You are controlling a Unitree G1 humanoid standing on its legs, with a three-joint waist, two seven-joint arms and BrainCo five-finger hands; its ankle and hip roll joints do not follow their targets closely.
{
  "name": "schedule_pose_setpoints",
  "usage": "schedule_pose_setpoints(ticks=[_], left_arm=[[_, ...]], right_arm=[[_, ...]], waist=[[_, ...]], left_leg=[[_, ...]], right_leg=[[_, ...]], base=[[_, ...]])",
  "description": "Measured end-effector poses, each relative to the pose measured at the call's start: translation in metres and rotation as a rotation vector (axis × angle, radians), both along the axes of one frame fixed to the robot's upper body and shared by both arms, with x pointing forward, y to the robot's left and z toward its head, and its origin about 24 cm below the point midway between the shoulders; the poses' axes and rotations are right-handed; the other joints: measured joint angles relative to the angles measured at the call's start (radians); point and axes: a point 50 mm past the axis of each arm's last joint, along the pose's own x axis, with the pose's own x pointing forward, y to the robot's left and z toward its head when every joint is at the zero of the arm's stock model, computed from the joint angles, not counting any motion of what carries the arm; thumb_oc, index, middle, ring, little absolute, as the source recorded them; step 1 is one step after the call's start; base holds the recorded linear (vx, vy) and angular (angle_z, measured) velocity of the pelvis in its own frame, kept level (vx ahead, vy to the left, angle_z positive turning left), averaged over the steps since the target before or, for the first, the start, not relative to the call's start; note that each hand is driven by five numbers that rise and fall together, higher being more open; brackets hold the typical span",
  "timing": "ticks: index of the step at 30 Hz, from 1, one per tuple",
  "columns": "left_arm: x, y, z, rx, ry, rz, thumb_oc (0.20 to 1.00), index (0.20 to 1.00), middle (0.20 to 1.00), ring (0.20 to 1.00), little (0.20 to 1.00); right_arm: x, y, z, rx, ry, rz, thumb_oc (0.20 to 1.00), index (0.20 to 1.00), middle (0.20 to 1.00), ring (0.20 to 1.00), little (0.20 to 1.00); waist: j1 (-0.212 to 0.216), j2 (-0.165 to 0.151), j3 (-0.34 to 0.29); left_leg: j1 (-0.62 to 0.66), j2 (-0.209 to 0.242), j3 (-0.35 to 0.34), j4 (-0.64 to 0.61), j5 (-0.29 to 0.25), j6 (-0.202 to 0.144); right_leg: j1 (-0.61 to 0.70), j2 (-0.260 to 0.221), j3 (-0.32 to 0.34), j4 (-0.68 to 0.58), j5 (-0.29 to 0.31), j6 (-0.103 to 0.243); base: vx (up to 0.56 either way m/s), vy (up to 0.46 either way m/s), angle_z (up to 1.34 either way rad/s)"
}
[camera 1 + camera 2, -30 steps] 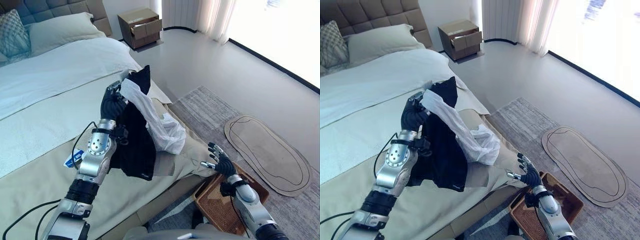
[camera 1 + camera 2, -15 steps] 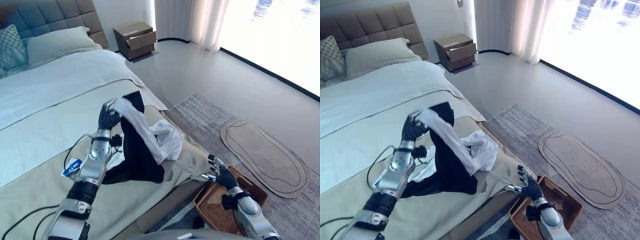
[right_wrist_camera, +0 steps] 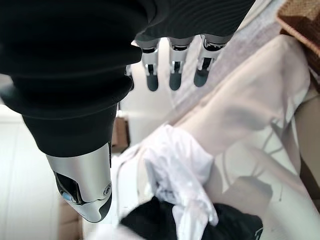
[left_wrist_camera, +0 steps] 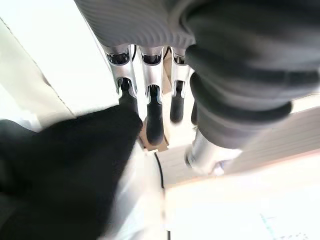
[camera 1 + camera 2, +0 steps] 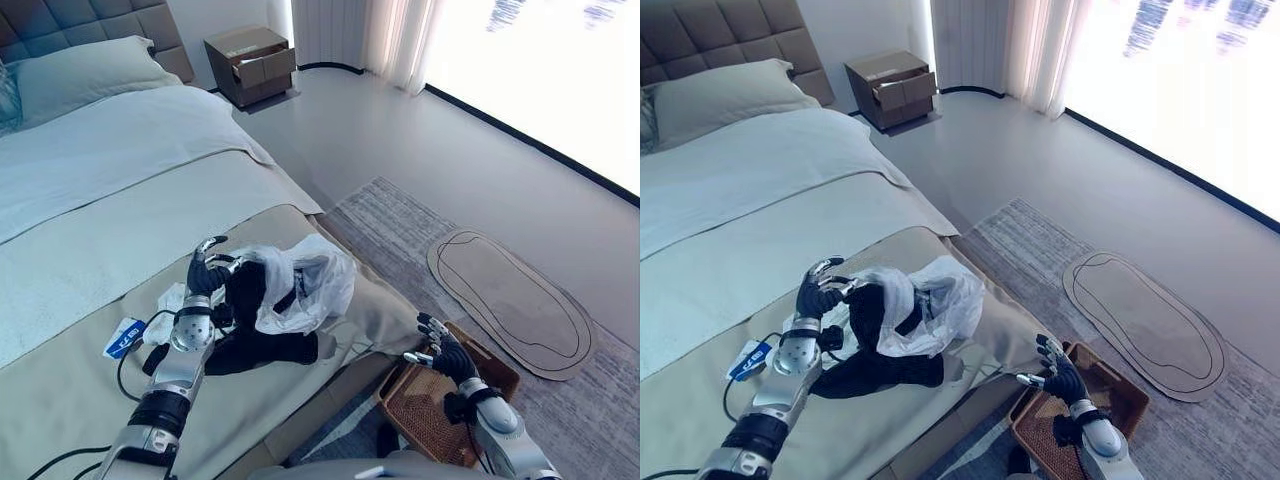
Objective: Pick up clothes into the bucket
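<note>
1. On the bed, near its foot-end corner, a pile of clothes lies on the beige cover: a black garment with a white garment draped over its upper part.
2. Left hand rests at the pile's edge on the side away from the corner. In the left wrist view its fingers are nearly straight and lie beside the black cloth; it cannot be told from these views whether any cloth is pinched.
3. Right hand hangs off the bed, beside the mattress corner and above the basket. Its fingers are spread and straight, and it has hold of nothing.
4. Brown wicker basket stands on the floor against the bed's corner, on a grey rug. Its interior is partly hidden by the right arm, but it looks empty.
5. Clothes and basket are apart: the pile is on the mattress, the basket below and beyond the corner.
6. Small blue-and-white packet lies on the bed cover near the left arm.
7. Beige oval mat lies on the rug, beyond the basket.
8. Brown nightstand stands by the head of the bed with its drawer partly open.
</note>
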Motion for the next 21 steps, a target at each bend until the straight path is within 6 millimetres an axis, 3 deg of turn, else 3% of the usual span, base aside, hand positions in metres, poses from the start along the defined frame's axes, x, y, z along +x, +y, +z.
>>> schedule_pose_setpoints(ticks=[18, 19, 20, 21], left_arm=[[-0.002, 0.001, -0.003, 0.003, 0.004, 0.004, 0.200, 0.200, 0.200, 0.200, 0.200], [-0.003, 0.002, -0.005, 0.010, 0.016, 0.009, 0.548, 0.548, 0.548, 0.548, 0.548], [-0.004, 0.003, -0.007, 0.013, 0.024, 0.015, 1.000, 1.000, 1.000, 1.000, 1.000], [-0.005, 0.006, -0.011, 0.017, 0.040, 0.031, 1.000, 1.000, 1.000, 1.000, 1.000]], right_arm=[[0.000, 0.000, 0.000, 0.000, 0.000, -0.002, 1.000, 1.000, 1.000, 1.000, 1.000], [0.000, -0.001, 0.000, -0.001, -0.001, -0.003, 1.000, 1.000, 1.000, 1.000, 1.000], [0.000, -0.001, 0.000, -0.001, -0.001, -0.003, 1.000, 1.000, 1.000, 1.000, 1.000], [0.000, -0.001, 0.000, -0.001, -0.003, -0.003, 1.000, 1.000, 1.000, 1.000, 1.000]], waist=[[0.000, 0.012, 0.039], [0.000, 0.013, 0.042], [0.000, 0.013, 0.043], [0.000, 0.013, 0.043]], left_leg=[[-0.003, 0.000, 0.000, 0.002, 0.000, 0.000], [-0.004, 0.001, 0.001, 0.003, 0.000, 0.000], [-0.006, 0.001, 0.001, 0.003, 0.000, 0.000], [-0.014, 0.000, 0.001, 0.005, 0.000, 0.000]], right_leg=[[-0.003, 0.001, 0.001, 0.000, 0.000, 0.000], [-0.003, 0.001, 0.001, 0.000, 0.000, 0.000], [-0.006, 0.001, 0.001, 0.000, 0.000, 0.000], [-0.014, 0.001, 0.002, 0.001, 0.000, 0.000]], base=[[0.00, 0.000, 0.00], [-0.05, 0.009, -0.01], [-0.08, 0.007, -0.01], [-0.11, 0.005, -0.02]])
